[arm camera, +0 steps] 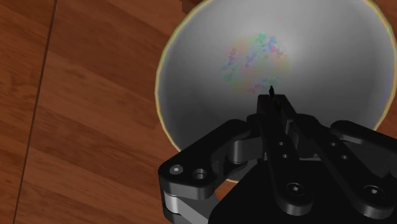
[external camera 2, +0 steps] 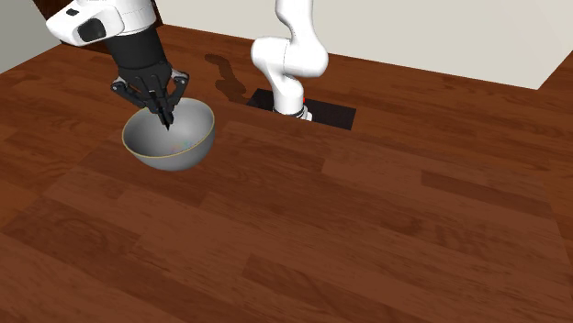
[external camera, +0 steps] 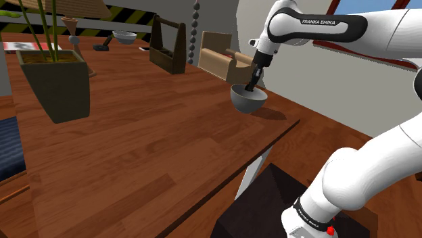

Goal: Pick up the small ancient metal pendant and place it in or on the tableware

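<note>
Peeking past the fingertips is just a tiny dark sliver, the pendant [arm camera: 271, 90], too small to read any shape. In the wrist view the black gripper [arm camera: 272, 100] body hides the near rim of the bowl [arm camera: 191, 76]. Fingers pinched almost together on that sliver! It hangs right over the grey bowl's hollow, above the rainbow-speckled bottom, not touching it. Bowl sits near the desk [external camera: 135, 155] corner closest to the stand [external camera: 270, 203]. White arm [external camera: 318, 27] arches over from the stand, wrist pointing steeply down, fingertips just at the bowl's opening.
</note>
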Tool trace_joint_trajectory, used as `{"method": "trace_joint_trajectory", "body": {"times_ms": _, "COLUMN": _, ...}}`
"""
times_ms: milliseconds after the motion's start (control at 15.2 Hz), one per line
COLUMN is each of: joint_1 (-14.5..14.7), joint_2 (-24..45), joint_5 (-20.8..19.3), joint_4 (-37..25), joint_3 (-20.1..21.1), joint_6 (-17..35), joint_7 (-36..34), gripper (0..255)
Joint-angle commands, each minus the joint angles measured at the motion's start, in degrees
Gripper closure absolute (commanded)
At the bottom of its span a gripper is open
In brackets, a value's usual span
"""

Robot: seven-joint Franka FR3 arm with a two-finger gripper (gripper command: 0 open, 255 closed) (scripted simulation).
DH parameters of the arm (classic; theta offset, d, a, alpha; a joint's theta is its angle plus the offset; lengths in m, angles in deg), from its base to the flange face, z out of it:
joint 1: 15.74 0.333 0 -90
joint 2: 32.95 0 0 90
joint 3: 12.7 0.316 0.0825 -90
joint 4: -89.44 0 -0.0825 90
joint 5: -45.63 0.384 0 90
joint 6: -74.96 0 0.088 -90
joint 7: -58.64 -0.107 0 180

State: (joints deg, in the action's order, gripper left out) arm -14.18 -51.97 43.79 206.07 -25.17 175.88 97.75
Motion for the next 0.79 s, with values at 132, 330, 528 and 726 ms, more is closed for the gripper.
{"method": "trace_joint_trajectory", "body": {"times_ms": 132, "joint_1": 0.0, "joint_2": 0.0, "joint_5": 0.0, "joint_4": 0.0, "joint_3": 0.0, "joint_6": 0.0, "joint_7": 0.0, "gripper": 0}}
{"method": "trace_joint_trajectory", "body": {"times_ms": 330, "joint_1": 0.0, "joint_2": 0.0, "joint_5": 0.0, "joint_4": 0.0, "joint_3": 0.0, "joint_6": 0.0, "joint_7": 0.0, "gripper": 0}}
{"method": "trace_joint_trajectory", "body": {"times_ms": 528, "joint_1": 0.1, "joint_2": 0.5, "joint_5": 0.1, "joint_4": -6.3, "joint_3": 0.1, "joint_6": -5.8, "joint_7": 0.1, "gripper": 0}}
{"method": "trace_joint_trajectory", "body": {"times_ms": 726, "joint_1": 0.1, "joint_2": 0.7, "joint_5": 0.2, "joint_4": -8.0, "joint_3": 0.1, "joint_6": -7.3, "joint_7": 0.1, "gripper": 0}}
